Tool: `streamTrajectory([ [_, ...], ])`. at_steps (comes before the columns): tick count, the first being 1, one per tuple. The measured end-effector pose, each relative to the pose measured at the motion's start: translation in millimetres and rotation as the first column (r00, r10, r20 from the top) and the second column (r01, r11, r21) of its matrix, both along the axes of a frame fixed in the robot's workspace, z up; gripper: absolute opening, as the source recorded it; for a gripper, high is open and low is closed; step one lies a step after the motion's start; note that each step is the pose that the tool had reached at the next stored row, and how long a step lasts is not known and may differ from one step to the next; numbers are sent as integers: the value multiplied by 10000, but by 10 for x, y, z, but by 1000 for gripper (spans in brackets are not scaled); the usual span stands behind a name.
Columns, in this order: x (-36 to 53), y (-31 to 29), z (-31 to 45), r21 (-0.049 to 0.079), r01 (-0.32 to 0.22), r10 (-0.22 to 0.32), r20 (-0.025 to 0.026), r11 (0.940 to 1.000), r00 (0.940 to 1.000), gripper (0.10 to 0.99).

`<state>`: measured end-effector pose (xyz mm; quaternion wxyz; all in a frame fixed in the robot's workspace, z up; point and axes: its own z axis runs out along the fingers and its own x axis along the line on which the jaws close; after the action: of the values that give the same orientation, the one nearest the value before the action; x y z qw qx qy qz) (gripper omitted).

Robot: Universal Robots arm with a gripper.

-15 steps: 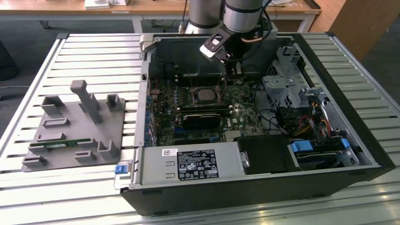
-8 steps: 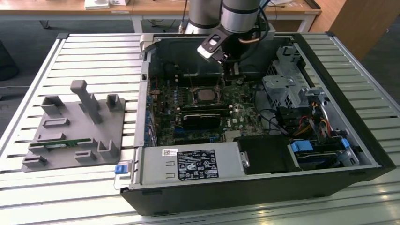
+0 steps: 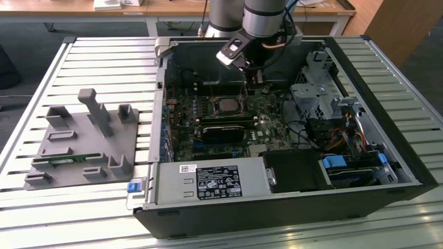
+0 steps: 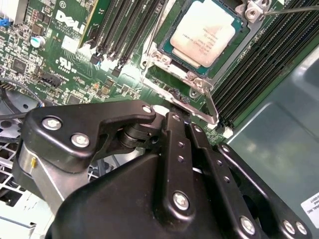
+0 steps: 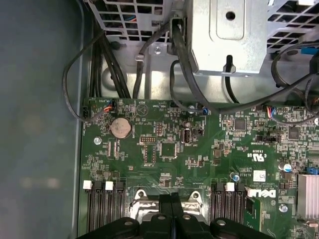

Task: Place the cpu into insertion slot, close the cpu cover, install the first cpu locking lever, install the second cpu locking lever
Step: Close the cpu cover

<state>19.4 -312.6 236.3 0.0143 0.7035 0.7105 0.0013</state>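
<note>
Cpu [image 4: 202,32] seated, cpu cover [image 4: 164,59] still open, and the gripper [image 4: 180,119] hovers clenched shut beside 1 locking lever [image 4: 207,102], the 2 levers seemingly not yet latched.

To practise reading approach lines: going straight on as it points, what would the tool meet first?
Probably the locking lever at the edge of the cpu cover, just ahead of the tool; depth unclear.

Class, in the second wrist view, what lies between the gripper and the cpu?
The silvery edge of the cpu cover and a metal lever, over green motherboard, lie between the gripper and the cpu in the second wrist view.
</note>
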Motion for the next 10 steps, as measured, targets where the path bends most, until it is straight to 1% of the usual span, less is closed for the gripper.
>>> streamTrajectory([
  [10, -40, 0, -19, 1, 0, 0, 0, 10000, 10000, 106],
])
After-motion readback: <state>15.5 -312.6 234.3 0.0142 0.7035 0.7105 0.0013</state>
